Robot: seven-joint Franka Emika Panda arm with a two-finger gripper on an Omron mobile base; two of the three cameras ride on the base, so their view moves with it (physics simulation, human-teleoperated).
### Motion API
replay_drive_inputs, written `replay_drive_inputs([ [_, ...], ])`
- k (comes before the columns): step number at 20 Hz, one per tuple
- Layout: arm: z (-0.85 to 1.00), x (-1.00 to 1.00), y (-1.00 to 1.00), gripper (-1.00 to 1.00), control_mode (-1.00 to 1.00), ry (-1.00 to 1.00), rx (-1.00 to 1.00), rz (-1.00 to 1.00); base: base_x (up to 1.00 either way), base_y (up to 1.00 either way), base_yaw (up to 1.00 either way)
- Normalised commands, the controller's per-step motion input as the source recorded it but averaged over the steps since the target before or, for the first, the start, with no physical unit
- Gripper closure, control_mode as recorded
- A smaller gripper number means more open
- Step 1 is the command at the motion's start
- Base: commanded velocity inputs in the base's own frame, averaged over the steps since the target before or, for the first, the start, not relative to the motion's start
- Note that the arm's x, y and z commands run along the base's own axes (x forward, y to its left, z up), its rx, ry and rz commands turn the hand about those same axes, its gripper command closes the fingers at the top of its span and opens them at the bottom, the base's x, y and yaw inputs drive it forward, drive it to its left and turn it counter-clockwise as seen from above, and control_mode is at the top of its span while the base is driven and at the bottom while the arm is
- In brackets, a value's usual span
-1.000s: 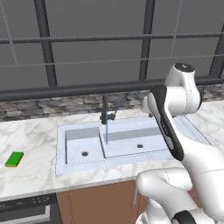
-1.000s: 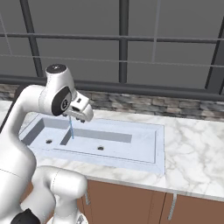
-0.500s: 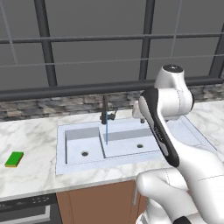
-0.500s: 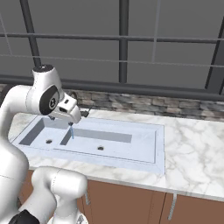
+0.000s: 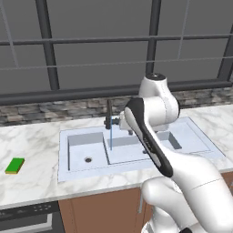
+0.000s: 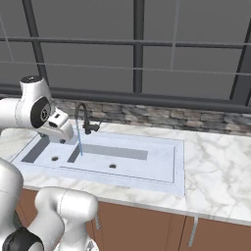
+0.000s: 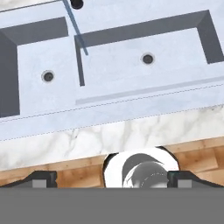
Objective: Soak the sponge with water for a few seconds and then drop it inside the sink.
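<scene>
1. We see the gripper point(image 7: 112, 179) above the sink point(image 7: 131, 94), its tips spread wide and holding nothing.
2. We find the sponge point(image 5: 15, 165) flat on the counter point(image 5: 32, 182), well left of the sink.
3. We note water point(image 5: 110, 135) falling from the faucet point(image 5: 109, 113) into the wider basin.

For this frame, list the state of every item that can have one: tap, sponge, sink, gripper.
Black faucet: running, thin light-blue water stream falling into the wider basin.
Green-topped sponge: lying flat on the marble counter, left of the sink, untouched.
Pale bluish-white double-basin sink: both basins hold nothing.
Gripper: open, holding nothing, above the sink's front edge.
</scene>
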Motion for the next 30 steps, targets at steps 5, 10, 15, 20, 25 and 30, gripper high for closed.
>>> replay_drive_inputs([
  [5,-0.47,0.0,0.6,-1.0,-1.0,0.0,0.0,0.0,0.0,0.0,0.0],
  [10,-0.42,0.03,0.54,-1.0,-1.0,-0.05,0.0,0.0,0.0,0.0,0.0],
  [15,-0.19,0.27,0.45,-1.0,-1.0,-0.05,0.0,0.0,0.0,0.0,0.0],
  [20,-0.01,0.49,0.3,-1.0,-1.0,0.0,0.01,0.0,0.0,0.0,0.0],
  [25,0.0,0.45,0.28,-1.0,-1.0,0.01,0.0,0.0,0.0,0.0,0.0],
  [30,0.0,0.16,0.33,-1.0,-1.0,0.03,0.0,0.0,0.0,0.0,0.0],
])
